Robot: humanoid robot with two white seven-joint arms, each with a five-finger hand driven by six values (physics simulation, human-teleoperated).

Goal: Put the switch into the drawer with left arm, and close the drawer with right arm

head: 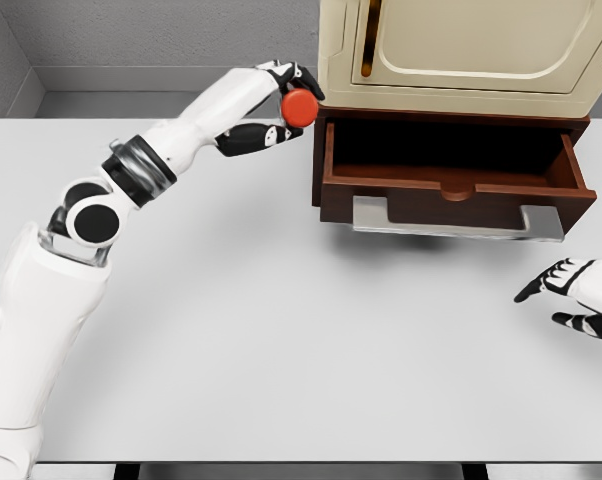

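The left hand (281,105) is up at the far side of the table, its black-tipped fingers (256,138) clamped on a small round red-orange switch (300,108). The fingers curl over the top of it and the thumb presses in from below. The switch is in the air, just beside the upper left corner of the open dark-brown wooden drawer (451,170), outside it and level with the bottom edge of the cream cabinet (461,50) above. The white left arm (171,145) runs in a long diagonal from the lower left, its grey and black elbow joint (91,215) over the table's left part.

The drawer is pulled well out toward us. Its inside looks dark and I can make out nothing lying in it. A flat silver-grey handle (456,222) runs along the lower front of the panel, throwing a shadow on the pale grey tabletop (281,340).

Over at the right edge, the right hand (576,298) sits low near the table, well apart from the drawer front. Its fingers are spread loosely and hold nothing, the dark fingertips pointing left.
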